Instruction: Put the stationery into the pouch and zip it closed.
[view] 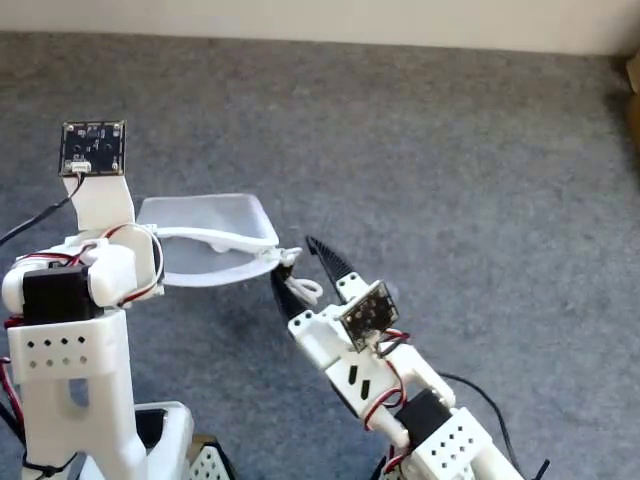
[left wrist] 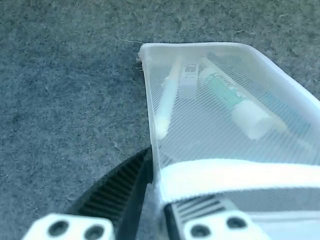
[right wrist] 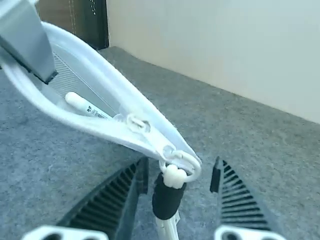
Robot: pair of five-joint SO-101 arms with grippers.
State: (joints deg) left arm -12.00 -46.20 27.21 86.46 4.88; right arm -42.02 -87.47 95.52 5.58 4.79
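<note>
The pouch [view: 205, 240], stationery [left wrist: 235, 105] inside, stretches lengthwise between the arms. The left hand [left wrist: 155, 185] clamps one end. At the other end, the zip pull [right wrist: 167, 192] hangs inside the released right hand [right wrist: 180, 170], the nearer one.

One pouch [view: 205, 225] is held above the surface [view: 450, 150], one zip pull [right wrist: 176, 170] hanging from it. Two stationery items are showing inside: one white pen [left wrist: 167, 95], one teal-and-white tube [left wrist: 232, 102].
</note>
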